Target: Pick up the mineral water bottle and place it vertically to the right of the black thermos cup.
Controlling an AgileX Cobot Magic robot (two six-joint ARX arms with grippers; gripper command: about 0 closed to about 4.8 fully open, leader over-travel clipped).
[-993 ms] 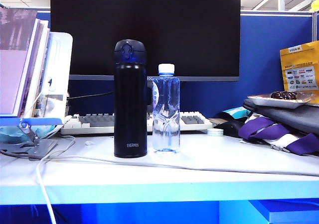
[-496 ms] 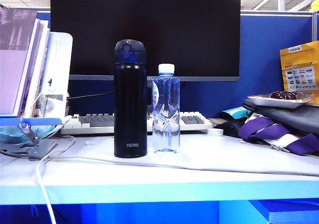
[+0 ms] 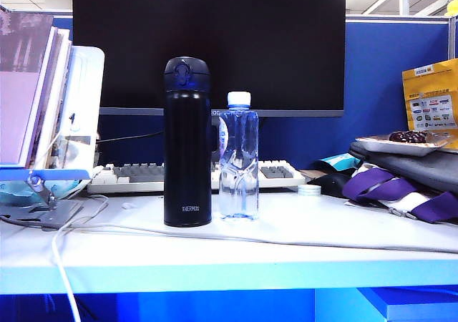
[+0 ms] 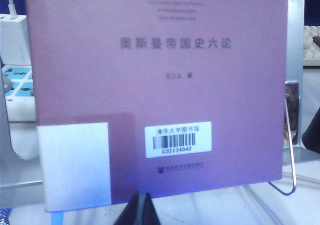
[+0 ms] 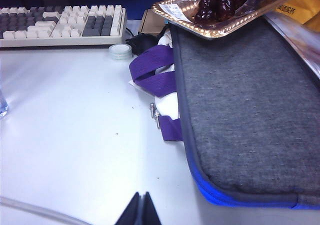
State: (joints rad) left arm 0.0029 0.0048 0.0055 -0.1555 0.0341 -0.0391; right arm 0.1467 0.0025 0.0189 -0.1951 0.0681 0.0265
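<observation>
The black thermos cup (image 3: 187, 143) stands upright on the white table (image 3: 300, 240) in the exterior view. The mineral water bottle (image 3: 238, 157), clear with a white cap, stands upright just to the right of it, nearly touching. No arm shows in the exterior view. My left gripper (image 4: 142, 200) is shut and empty, pointing at a purple book (image 4: 160, 85). My right gripper (image 5: 141, 201) is shut and empty above bare table, beside a grey bag (image 5: 240, 105). A sliver of the bottle (image 5: 2, 105) shows at that view's edge.
A keyboard (image 3: 143, 175) and a dark monitor (image 3: 207, 43) stand behind the thermos. Books on a stand (image 3: 36, 100) fill the left side. A white cable (image 3: 215, 235) runs across the table front. The grey bag with purple straps (image 3: 401, 179) carries a tray of dark fruit (image 3: 408, 142).
</observation>
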